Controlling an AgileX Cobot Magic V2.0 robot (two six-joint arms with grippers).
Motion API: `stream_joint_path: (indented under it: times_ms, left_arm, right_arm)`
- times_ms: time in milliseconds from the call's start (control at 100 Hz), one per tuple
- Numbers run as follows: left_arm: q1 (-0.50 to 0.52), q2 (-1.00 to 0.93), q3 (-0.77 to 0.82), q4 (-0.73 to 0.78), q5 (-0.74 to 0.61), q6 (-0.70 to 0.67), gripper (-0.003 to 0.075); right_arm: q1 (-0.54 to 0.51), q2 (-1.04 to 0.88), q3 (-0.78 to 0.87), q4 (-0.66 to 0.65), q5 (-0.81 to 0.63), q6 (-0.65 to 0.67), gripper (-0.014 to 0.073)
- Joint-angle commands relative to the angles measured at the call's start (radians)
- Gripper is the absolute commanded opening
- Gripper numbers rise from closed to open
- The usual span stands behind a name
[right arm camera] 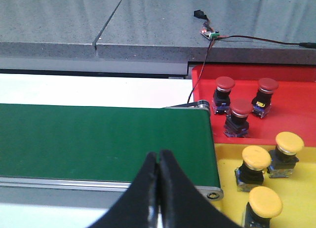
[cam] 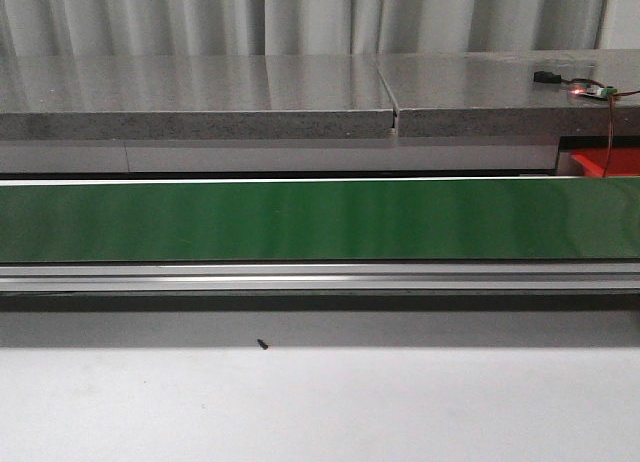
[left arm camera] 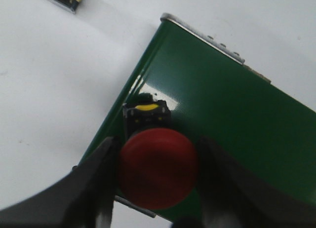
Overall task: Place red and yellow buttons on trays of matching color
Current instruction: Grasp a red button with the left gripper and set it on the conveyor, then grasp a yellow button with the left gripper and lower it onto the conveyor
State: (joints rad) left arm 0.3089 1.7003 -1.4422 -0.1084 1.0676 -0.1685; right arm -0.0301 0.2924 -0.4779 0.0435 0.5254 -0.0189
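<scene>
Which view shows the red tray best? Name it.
Right wrist view: the red tray lies open beside the belt, holding three red buttons. The front view catches only a corner at its right edge; the left wrist view shows none.

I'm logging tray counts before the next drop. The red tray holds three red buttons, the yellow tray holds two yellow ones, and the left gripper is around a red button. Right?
Not quite. The right wrist view shows three yellow buttons on the yellow tray, not two. The rest holds: three red buttons on the red tray, and the left gripper is around a red button.
</scene>
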Motion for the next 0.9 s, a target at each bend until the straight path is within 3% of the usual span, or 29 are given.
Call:
stream_joint_path:
  times_ms: [0, 200, 270, 380, 470, 890]
  left_arm:
    - [-0.01, -0.048, -0.004, -0.016, -0.055, 0.003, 0.019]
    - [-0.01, -0.031, 0.008, -0.031, -0.05, 0.034, 0.0218]
    - [-0.01, -0.019, 0.008, -0.058, -0.035, 0.056, 0.0294]
    - [-0.01, -0.006, 0.008, -0.072, -0.017, 0.056, 0.0479]
    - [-0.01, -0.01, 0.008, -0.07, -0.021, 0.056, 0.0562]
    - [0.012, -0.027, -0.077, -0.023, -0.027, 0.065, 0.0568]
  right_arm:
    - [0.0, 0.008, -0.026, 0.001, -0.074, -0.006, -0.0067]
    - [0.0, 0.008, -0.026, 0.001, -0.074, -0.006, -0.0067]
    - [0.0, 0.008, -0.026, 0.001, -0.074, -0.006, -0.0067]
    - [0.0, 0.008, -0.026, 0.001, -0.074, -0.006, -0.0067]
    - [0.0, 0.008, -0.026, 0.001, -0.074, -0.006, -0.0067]
    - [0.0, 0.008, -0.026, 0.001, -0.074, -0.006, -0.0067]
